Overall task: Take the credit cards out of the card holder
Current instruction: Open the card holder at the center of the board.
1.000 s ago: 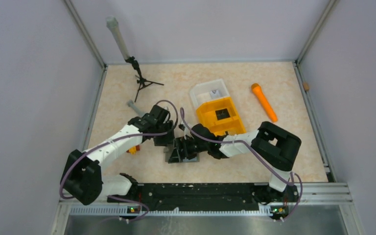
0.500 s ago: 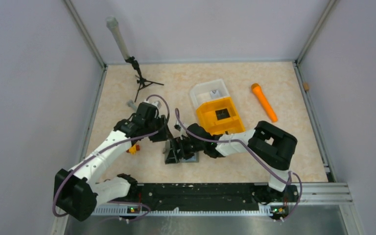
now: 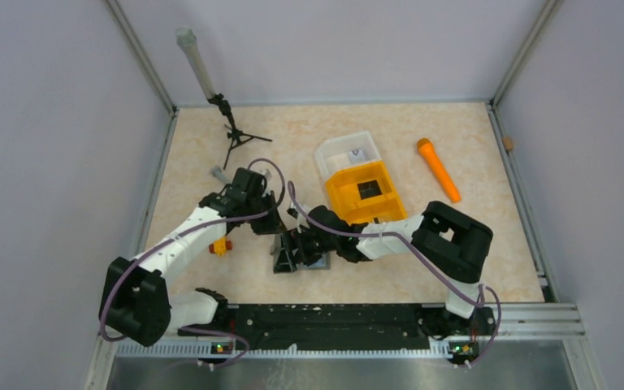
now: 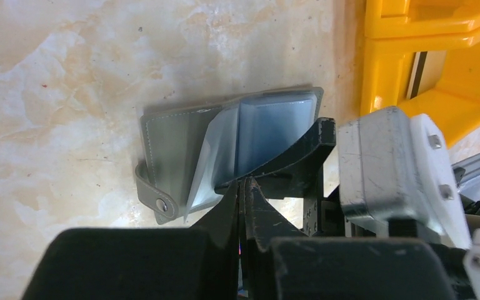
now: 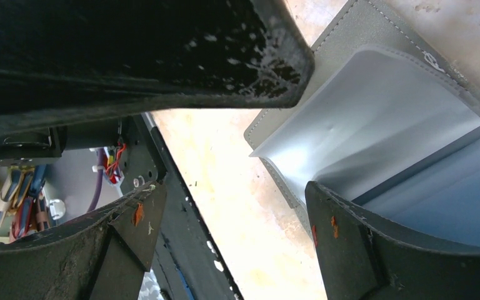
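Near the front edge of the marble-patterned counter (image 3: pixel 471 244), a little left of the middle, the grey card holder (image 4: pixel 169 137) lies open and flat, near the orange two-compartment bin (image 3: pixel 366 195), with both robot arms bent in over it. A pale grey-blue credit card (image 4: pixel 275 125) shows inside the holder's inner panel on the side toward the bin, and a translucent flap (image 4: pixel 215 156) curls up from the fold beside it. The holder's snap tab (image 4: pixel 156 201) sticks out at the corner away from the bin. The left gripper (image 4: pixel 244 187) has its jaws clenched tight, the tips meeting at the near edge of that flap. Whether anything thin is pinched between them cannot be made out. The right gripper (image 5: pixel 234 190) has its jaws spread wide and grasps nothing: one black finger (image 4: pixel 300 147) presses down on the card-side panel, while the other sits clear of the holder over bare counter. From above, the two wrists nearly meet over the holder and hide most of it. A clear plastic tray (image 3: pixel 343 152) butts against the far side of the bin. An orange stick-shaped object (image 3: pixel 438 169) lies well apart to the right. A small black tripod (image 3: pixel 240 140) stands at the far left of the counter, carrying a tilted grey pole (image 3: pixel 195 61). A small orange item (image 3: pixel 221 246) sits beside the left forearm, too small to identify.
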